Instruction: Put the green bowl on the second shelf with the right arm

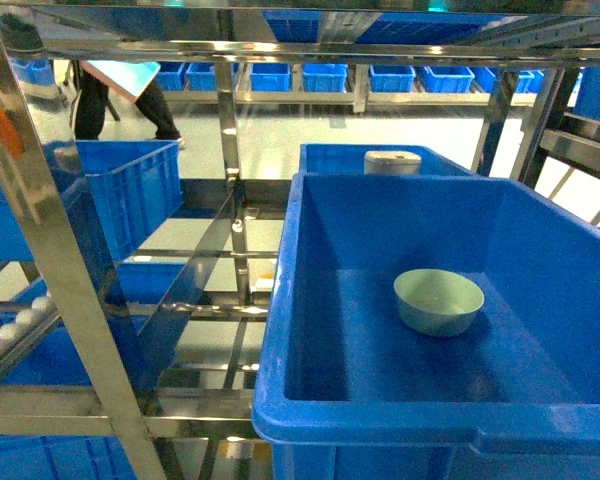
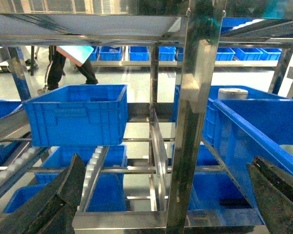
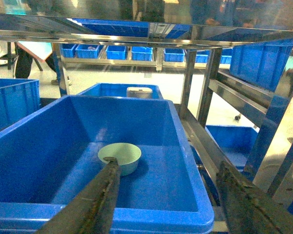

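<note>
Right gripper (image 3: 168,195) agape before upright green bowl (image 3: 120,157)

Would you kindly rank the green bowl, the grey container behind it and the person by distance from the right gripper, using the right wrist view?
1. Green bowl, in the near blue crate, by the right gripper.
2. Grey container, in the crate behind.
3. Person, far left on the floor.

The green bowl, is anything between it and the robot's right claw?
Nothing visible blocks it. The green bowl sits alone on the floor of the blue crate. The right gripper is open above the crate's near rim, one finger pointing at the bowl's edge. Only the crate's near wall lies below the path.
</note>
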You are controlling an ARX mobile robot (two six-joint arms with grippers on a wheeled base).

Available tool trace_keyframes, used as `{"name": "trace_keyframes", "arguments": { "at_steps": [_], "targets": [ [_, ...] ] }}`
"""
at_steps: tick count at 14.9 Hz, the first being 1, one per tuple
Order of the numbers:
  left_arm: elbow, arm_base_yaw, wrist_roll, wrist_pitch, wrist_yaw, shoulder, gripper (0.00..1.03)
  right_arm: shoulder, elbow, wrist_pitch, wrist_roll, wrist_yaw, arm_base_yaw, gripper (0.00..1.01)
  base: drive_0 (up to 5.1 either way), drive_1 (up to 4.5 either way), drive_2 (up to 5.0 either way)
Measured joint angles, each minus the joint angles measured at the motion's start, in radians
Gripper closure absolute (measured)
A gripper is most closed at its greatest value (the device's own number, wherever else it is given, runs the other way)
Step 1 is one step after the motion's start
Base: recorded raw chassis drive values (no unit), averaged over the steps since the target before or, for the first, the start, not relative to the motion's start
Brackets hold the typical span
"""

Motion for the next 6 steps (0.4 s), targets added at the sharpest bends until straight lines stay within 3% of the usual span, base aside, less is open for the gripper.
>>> {"name": "trace_keyframes", "arguments": {
  "at_steps": [2, 3, 6],
  "targets": [
    [0.000, 0.000, 0.000, 0.000, 0.000, 0.000, 0.05, 0.000, 0.000, 0.000, 0.000, 0.000, 0.000, 0.21, 0.0, 0.00, 0.0],
    [0.000, 0.000, 0.000, 0.000, 0.000, 0.000, 0.05, 0.000, 0.000, 0.000, 0.000, 0.000, 0.000, 0.04, 0.0, 0.00, 0.0],
    [0.000, 0.000, 0.000, 0.000, 0.000, 0.000, 0.05, 0.000, 0.000, 0.000, 0.000, 0.000, 0.000, 0.03, 0.0, 0.00, 0.0]
  ]
}}
